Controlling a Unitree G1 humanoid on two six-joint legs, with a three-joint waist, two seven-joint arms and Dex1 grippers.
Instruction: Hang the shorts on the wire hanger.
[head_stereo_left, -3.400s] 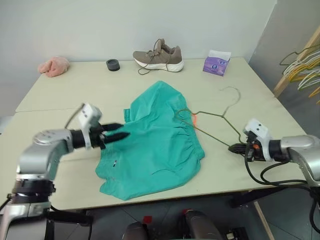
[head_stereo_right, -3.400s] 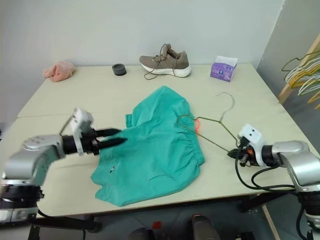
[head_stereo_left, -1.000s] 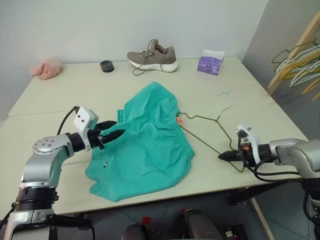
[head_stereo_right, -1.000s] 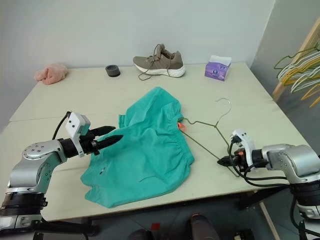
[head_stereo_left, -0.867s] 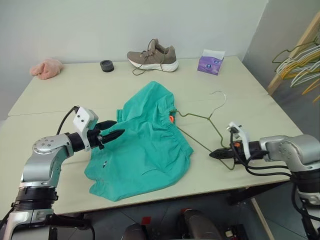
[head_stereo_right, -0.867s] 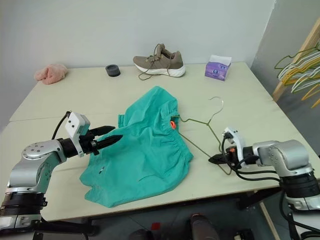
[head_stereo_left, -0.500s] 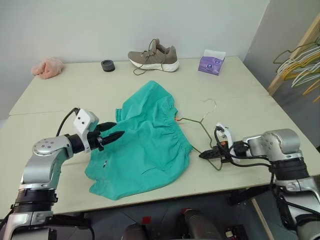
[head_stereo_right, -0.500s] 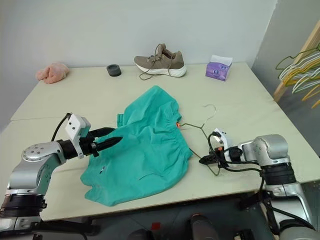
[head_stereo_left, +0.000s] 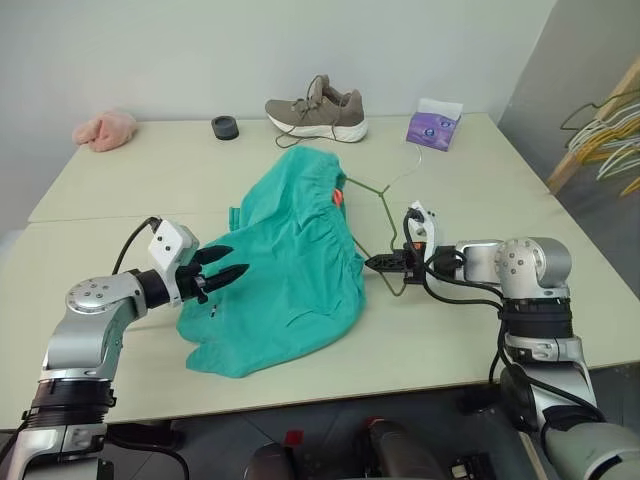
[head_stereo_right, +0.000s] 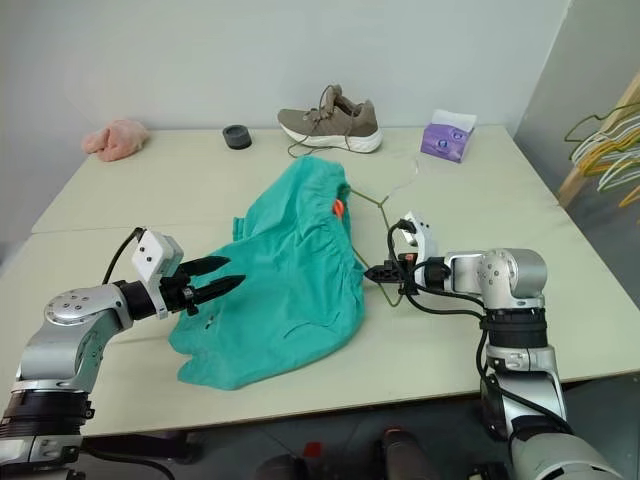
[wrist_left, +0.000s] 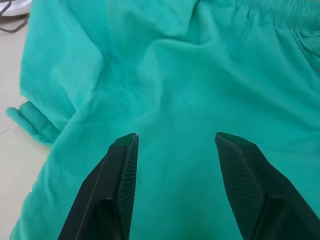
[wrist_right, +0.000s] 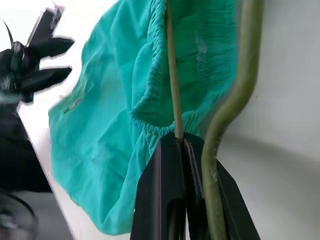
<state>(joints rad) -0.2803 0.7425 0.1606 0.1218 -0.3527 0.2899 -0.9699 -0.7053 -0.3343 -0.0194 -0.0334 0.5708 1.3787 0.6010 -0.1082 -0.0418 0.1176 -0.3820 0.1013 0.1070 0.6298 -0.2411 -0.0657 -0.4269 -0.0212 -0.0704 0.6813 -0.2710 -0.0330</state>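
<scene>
R claw (head_stereo_left: 374, 263), pinched on the hanger (head_stereo_left: 383, 196) wire, has dragged it left so one end sits inside the shorts (head_stereo_left: 290, 255) waistband mid-tabletop (head_stereo_left: 120, 180) — threading looks begun, not done. L claw (head_stereo_left: 238, 270) still hovers spread at the shorts' left edge, gripping nothing. Shoe (head_stereo_left: 318, 108), tissue pack (head_stereo_left: 433, 124), black ring (head_stereo_left: 225, 128), pink lump (head_stereo_left: 106, 130) sit far back, nothing blocking.

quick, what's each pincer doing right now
Left pincer: open, holding nothing, hovering over the shorts.
Right pincer: shut on the wire hanger, beside the shorts' waistband.
</scene>
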